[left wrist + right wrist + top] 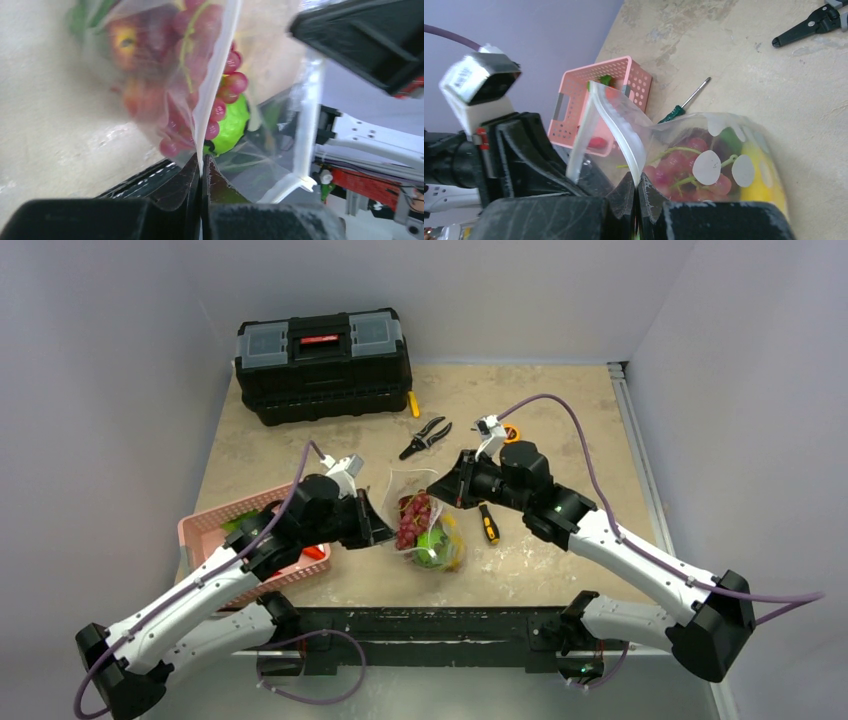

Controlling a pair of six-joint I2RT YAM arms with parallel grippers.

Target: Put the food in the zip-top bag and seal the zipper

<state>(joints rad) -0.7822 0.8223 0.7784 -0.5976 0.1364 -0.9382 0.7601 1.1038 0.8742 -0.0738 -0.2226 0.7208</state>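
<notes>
My left hand point(201, 169) is pressed together on the whitish, translucent zipper strip point(216, 85) of the clear, crinkly zip-top bag point(428, 532) printed with white dots. My right hand point(638, 189) is pinching the same mouth edge from the opposite side. The bag therefore sits between my two hands, hanging down from my fingertips, which are well above the sandy worktop point(560, 430). Inside it I see red toy grapes point(679, 167), a green toy pepper point(231, 125) and a yellow toy banana point(766, 187). The strip's long axis runs from my left fingertips across towards my right hand, which faces me close by. A second run of strip bows away beside the one I hold, so I judge the mouth open along its middle and the seal not yet made. Closing it would mean pressing along that line, from one hand towards the other, and neither hand is better placed. Behind my left hand stands a pink plastic basket point(596, 95) with something red and something green in it.
</notes>
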